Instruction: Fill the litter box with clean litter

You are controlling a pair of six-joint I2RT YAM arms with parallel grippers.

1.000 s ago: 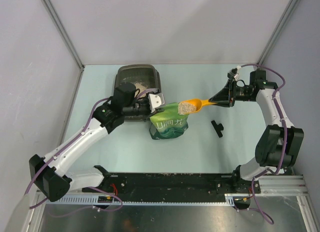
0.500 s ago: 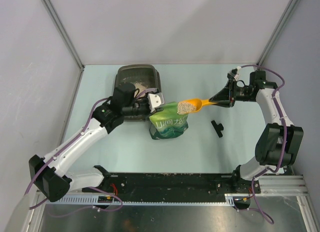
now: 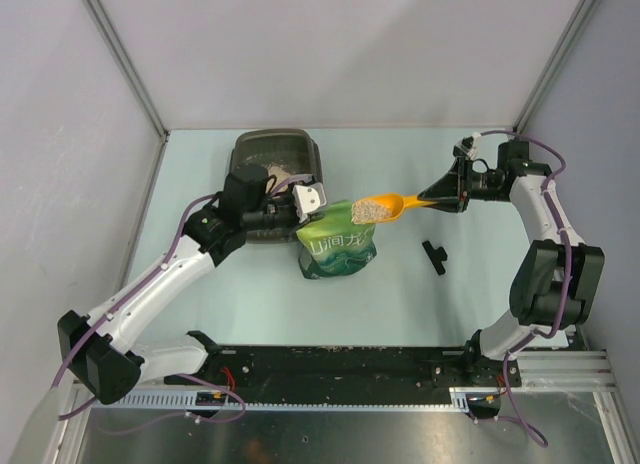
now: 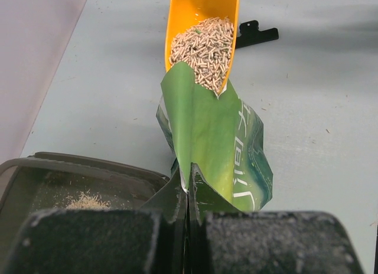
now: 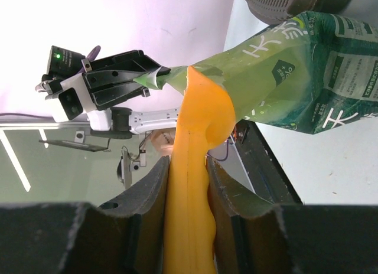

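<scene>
Filling barely begun: litter box (image 3: pixel 280 144), just beside the left gripper (image 4: pixel 188 194), shows only a thin patch of granules. Left gripper is pressed together on the green pouch (image 3: pixel 338 252) lip. Right gripper (image 5: pixel 188 173) pinches the orange scoop (image 3: pixel 395 203) handle; clean litter (image 4: pixel 204 49), pale beige pellets, sits heaped ahead of it, not yet tipped.

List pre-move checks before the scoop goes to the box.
1. Grip on scoop: ok, right gripper clamps the handle.
2. Load: ok, litter heaped in the bowl.
3. Clear of pouch: cannot tell, the tip sits at its lip.
4. Pouch hold: ok, left gripper shut on its top edge.
5. Room in box: ok, only a small patch inside.
6. Path to box: probably not ok, left arm overhangs its near side.
</scene>
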